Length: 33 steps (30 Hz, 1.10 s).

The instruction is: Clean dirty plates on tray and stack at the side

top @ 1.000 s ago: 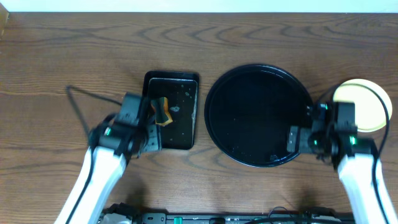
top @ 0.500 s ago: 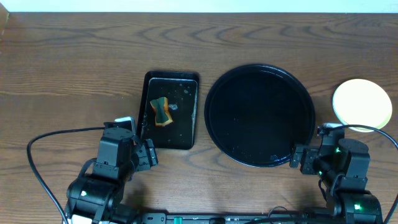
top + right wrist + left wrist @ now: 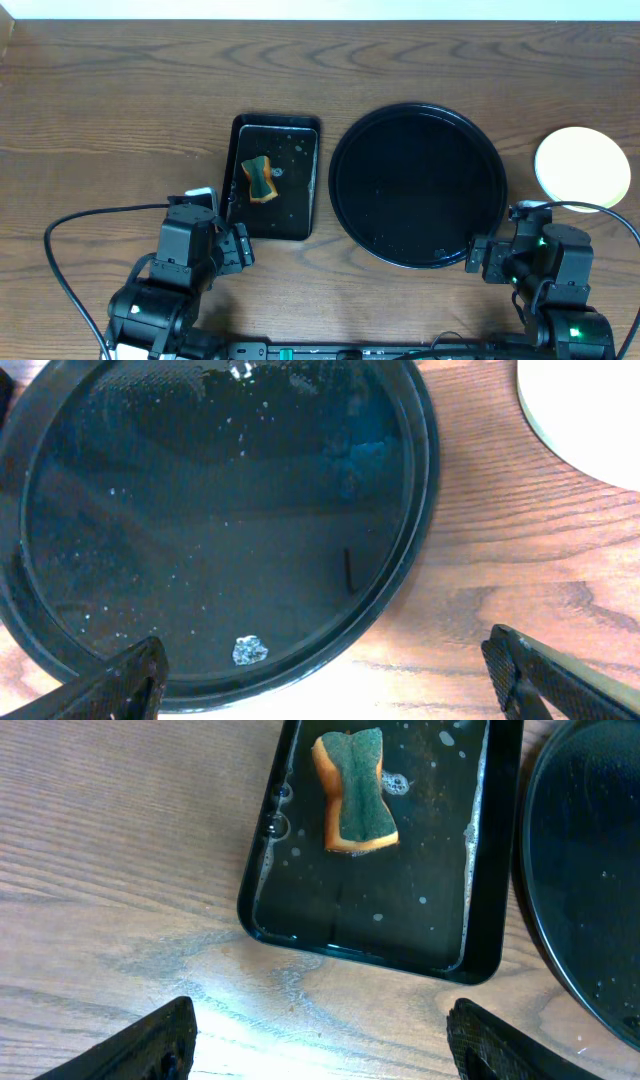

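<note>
The large round black tray (image 3: 418,186) holds no plates, only water droplets; it also shows in the right wrist view (image 3: 200,510) and at the edge of the left wrist view (image 3: 590,870). A pale yellow plate (image 3: 582,168) lies on the bare wood to the right of the tray and shows in the right wrist view (image 3: 585,410); any plates under it are hidden. My left gripper (image 3: 232,248) (image 3: 320,1030) is open and empty over the wood in front of the rectangular tray. My right gripper (image 3: 490,258) (image 3: 325,670) is open and empty at the round tray's front right rim.
A small rectangular black tray (image 3: 300,225) (image 3: 420,920) left of the round tray holds water and a green and orange sponge (image 3: 260,178) (image 3: 357,790). A black cable (image 3: 90,215) loops across the wood at the front left.
Both arms have drawn back toward the table's front edge. The right gripper has come away from the yellow plate. Nothing has moved over the last half second.
</note>
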Each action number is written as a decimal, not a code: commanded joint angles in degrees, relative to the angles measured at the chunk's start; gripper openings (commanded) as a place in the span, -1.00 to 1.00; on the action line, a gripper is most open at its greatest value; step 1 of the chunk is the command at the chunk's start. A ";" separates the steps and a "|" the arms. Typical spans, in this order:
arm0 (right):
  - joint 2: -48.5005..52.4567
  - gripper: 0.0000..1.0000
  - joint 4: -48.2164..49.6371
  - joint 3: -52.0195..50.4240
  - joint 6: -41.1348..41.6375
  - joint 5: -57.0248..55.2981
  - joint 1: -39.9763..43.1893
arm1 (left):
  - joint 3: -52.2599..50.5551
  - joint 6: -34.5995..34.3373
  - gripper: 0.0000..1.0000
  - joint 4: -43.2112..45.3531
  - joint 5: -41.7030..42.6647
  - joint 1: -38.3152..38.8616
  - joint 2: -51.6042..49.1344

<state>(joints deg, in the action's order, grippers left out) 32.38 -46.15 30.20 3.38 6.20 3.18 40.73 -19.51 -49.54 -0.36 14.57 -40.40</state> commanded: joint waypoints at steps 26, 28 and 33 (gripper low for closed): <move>-32.17 0.98 35.50 -17.35 -4.79 -5.79 -4.22 | -0.24 -0.33 0.63 -0.09 -0.13 0.02 -0.11; -32.09 0.98 41.48 -20.61 -5.03 -7.37 -4.59 | -0.24 -0.33 0.62 -0.09 -0.13 0.02 -0.11; -32.09 0.98 54.40 -28.74 -8.37 -7.48 -4.72 | -0.24 -0.33 0.62 -0.09 -0.13 0.02 -0.11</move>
<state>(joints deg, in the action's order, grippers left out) 0.64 5.85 4.64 -2.17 0.34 -0.86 40.66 -19.51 -49.52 -0.36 14.57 -40.40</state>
